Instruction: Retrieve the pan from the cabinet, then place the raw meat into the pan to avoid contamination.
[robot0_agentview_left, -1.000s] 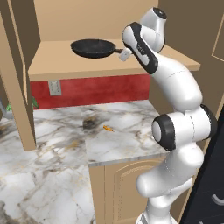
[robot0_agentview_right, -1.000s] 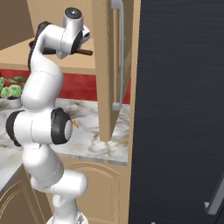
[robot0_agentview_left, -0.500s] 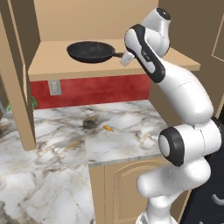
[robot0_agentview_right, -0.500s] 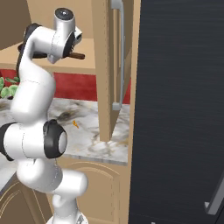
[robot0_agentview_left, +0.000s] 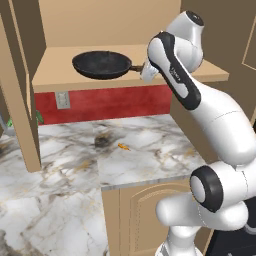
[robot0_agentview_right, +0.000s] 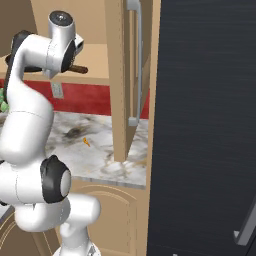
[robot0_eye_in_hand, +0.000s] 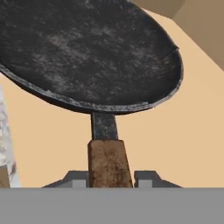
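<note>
The pan (robot0_agentview_left: 101, 65) is sitting on the shelf (robot0_agentview_left: 60, 76) inside the cabinet (robot0_agentview_right: 118, 75), its handle (robot0_eye_in_hand: 108, 159) pointing toward the right, where the hand (robot0_eye_in_hand: 109, 178) is drawing the pan out with one finger lying on each side of that handle. Below the shelf the countertop (robot0_agentview_left: 65, 165) is spreading out, and the arm is rising from in front of it. The open cabinet door is standing to the right of the shelf

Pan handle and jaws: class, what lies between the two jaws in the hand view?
In the hand view, the pan's brown handle runs between the two jaws; nothing else lies there except tan shelf behind.
</note>
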